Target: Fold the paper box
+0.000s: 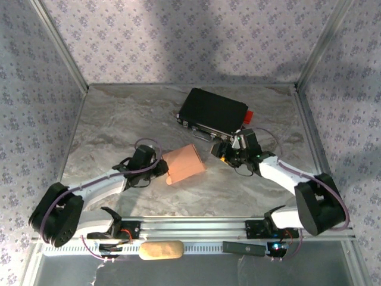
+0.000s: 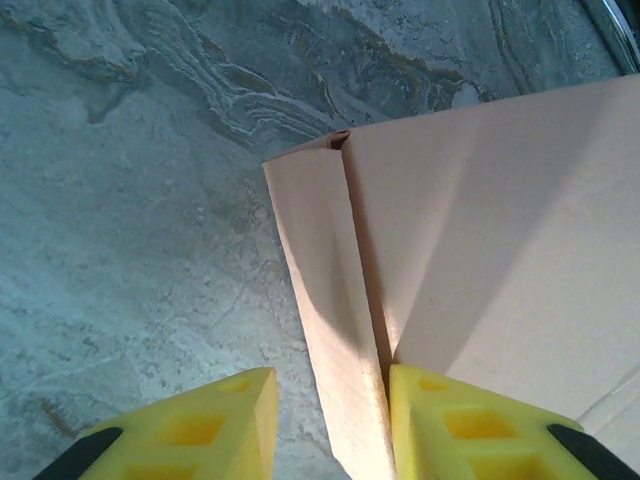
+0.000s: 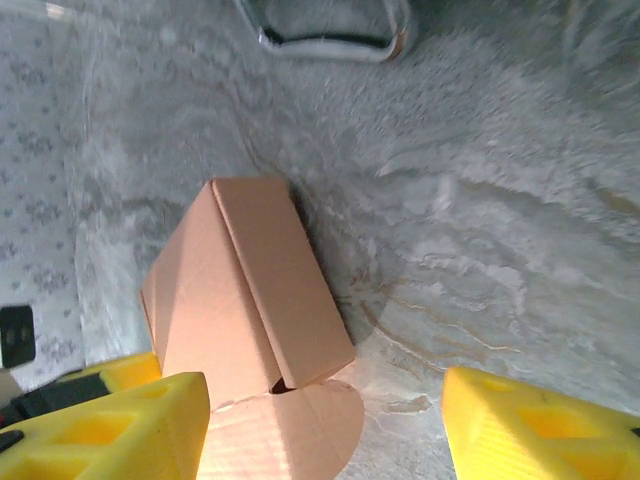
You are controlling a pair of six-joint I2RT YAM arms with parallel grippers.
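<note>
Marble-patterned tabletop (image 1: 119,119): grey and beige veining with a matte finish; it forms the floor of a small enclosed cell.
Walls (image 1: 178,36): pale lavender-grey covering with a small repeating floral print, closing the left, far and right sides.
Frame posts (image 1: 59,43): bright aluminium, rising outward from the table's far corners.
Near rail (image 1: 196,225): slotted aluminium bar across the near edge, carrying both arm bases.
Paper box (image 1: 184,164): salmon-tan card, partly folded, lying near the middle of the marble between the two grippers. From the right wrist it looks like a tent-like block with a rounded flap (image 3: 290,435) flat on the table at its near end.
Left gripper (image 1: 163,171): at the box's left edge. From the left wrist its yellow fingers (image 2: 200,435) are partly spread and straddle a narrow side panel. One finger is against the card and the other has a strip of marble between it and the card, so the panel is not clamped.
Right gripper (image 1: 221,154): just right of the box and apart from it, its jaws spread wide and gripping nothing.
Black case (image 1: 212,112): hard-shelled with metal latches, lying slantwise toward the far right, near the right gripper and apart from the box. A small red part (image 1: 249,115) sits at its right end.
Tan block (image 1: 161,250): oblong and sponge-like, on the ledge in front of the rail, off the marble.
</note>
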